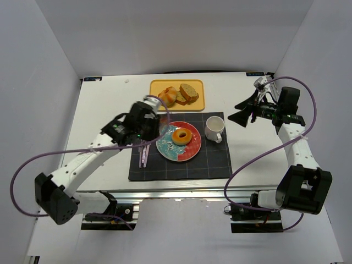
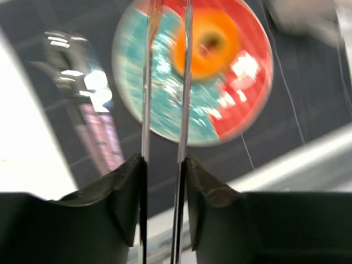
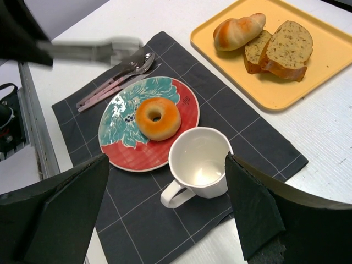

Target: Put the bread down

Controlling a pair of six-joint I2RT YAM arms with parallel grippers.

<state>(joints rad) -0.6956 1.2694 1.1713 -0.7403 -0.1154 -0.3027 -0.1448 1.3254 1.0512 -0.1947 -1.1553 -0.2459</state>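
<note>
**Bread on the plate, left tongs parted above it**

The left gripper [image 1: 163, 122] held metal tongs, their two long thin arms [image 2: 146, 82] drawn close but not shut. A narrow slot showed between them, and I could see nothing held in the tongs. Its own camera was blurred, so I could not tell whether a tong tip brushed the bread. The right gripper [image 1: 242, 111] hung wide open and empty, well off to the right of the dark mat [image 1: 209, 162].

The bread [image 1: 182, 136], a small golden ring, lay flat on the red-and-teal plate [image 1: 165, 149], slightly off centre and well inside the rim. The left gripper hovered over the plate's left side, just beside the ring.

Further out, a white cup [image 1: 214, 129] stood just to the right of the plate, and cutlery [image 1: 144, 154] lay on the mat to its left, under the left arm. A yellow tray [image 1: 162, 84] with a bun and bread slices sat beyond the mat.

To my eye the placing looked done, with only the clean getaway left. The safest course seemed to be to part the tongs a little more and rise straight up before swinging away. A sideways exit could drag the ring or tip the plate's edge. The pull-back should also pass above the cutlery rather than through it.
</note>
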